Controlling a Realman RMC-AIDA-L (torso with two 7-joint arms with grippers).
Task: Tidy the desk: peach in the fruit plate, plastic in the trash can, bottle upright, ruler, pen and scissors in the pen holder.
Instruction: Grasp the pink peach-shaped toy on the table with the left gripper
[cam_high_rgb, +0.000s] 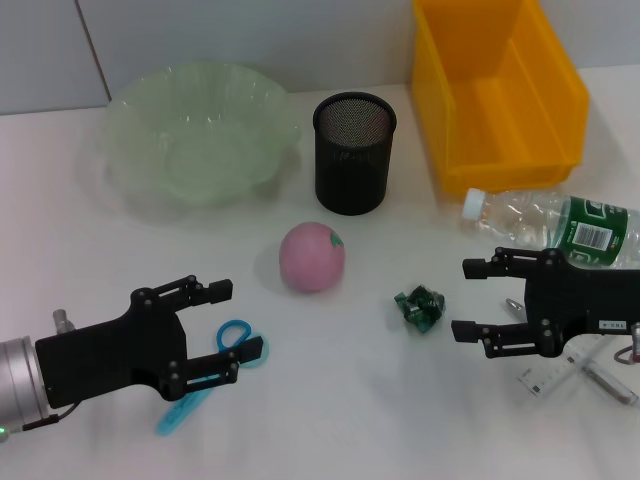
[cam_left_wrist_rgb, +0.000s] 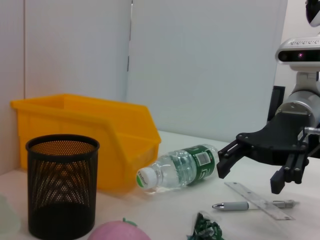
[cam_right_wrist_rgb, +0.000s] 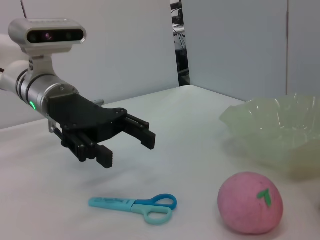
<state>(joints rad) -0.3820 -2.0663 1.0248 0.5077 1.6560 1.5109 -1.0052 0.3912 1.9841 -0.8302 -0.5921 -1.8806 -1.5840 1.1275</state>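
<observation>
A pink peach (cam_high_rgb: 312, 256) lies mid-table, in front of the pale green fruit plate (cam_high_rgb: 140, 120) and the black mesh pen holder (cam_high_rgb: 354, 153). Blue scissors (cam_high_rgb: 215, 370) lie flat under my open left gripper (cam_high_rgb: 240, 320), which hovers just above them. Crumpled green plastic (cam_high_rgb: 419, 306) sits left of my open right gripper (cam_high_rgb: 465, 298). The bottle (cam_high_rgb: 560, 228) lies on its side behind that gripper, in front of the yellow trash can (cam_high_rgb: 510, 172). The ruler (cam_high_rgb: 552, 375) and pen (cam_high_rgb: 605, 380) lie beneath the right hand, partly hidden.
The left wrist view shows the bottle (cam_left_wrist_rgb: 180, 167), pen (cam_left_wrist_rgb: 235, 205) and ruler (cam_left_wrist_rgb: 257, 200) near the right gripper (cam_left_wrist_rgb: 250, 177). The right wrist view shows the scissors (cam_right_wrist_rgb: 135, 205) below the left gripper (cam_right_wrist_rgb: 127, 151), with the peach (cam_right_wrist_rgb: 250, 202) close by.
</observation>
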